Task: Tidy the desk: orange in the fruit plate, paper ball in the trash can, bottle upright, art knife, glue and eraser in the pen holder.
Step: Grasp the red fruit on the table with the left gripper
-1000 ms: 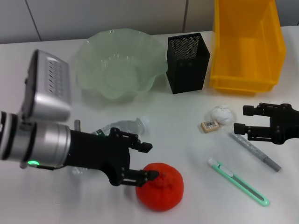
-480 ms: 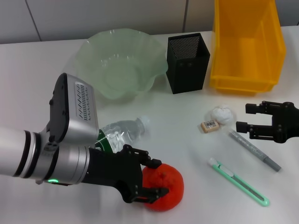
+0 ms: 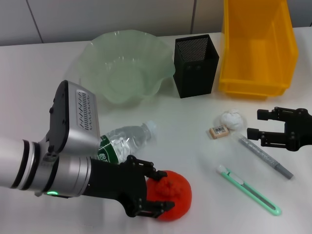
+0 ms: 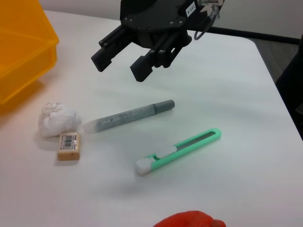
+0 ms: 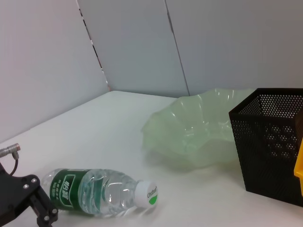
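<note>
The orange [image 3: 176, 194] sits near the table's front edge, and its top also shows in the left wrist view [image 4: 189, 220]. My left gripper [image 3: 161, 190] is open, one finger on each side of the orange's left part. The clear bottle [image 3: 124, 141] lies on its side just behind that arm. At the right, my right gripper [image 3: 255, 124] hangs open beside the paper ball [image 3: 230, 119] and the eraser [image 3: 219, 131]. The grey glue stick [image 3: 265, 157] and the green art knife [image 3: 248, 190] lie in front of it. The green fruit plate [image 3: 124, 68], the black mesh pen holder [image 3: 196, 66] and the yellow trash can [image 3: 256, 46] stand at the back.
The left wrist view shows the paper ball [image 4: 57, 118], eraser [image 4: 68, 145], glue [image 4: 128, 116] and knife [image 4: 177, 151] on bare table below the right gripper [image 4: 125, 64]. The right wrist view shows the lying bottle [image 5: 99, 193], the plate [image 5: 199, 137] and the holder [image 5: 270, 146].
My left arm has swung forward and down, bringing its open fingers from beside the orange to either side of it. The orange has stayed put. The right gripper has barely moved.
</note>
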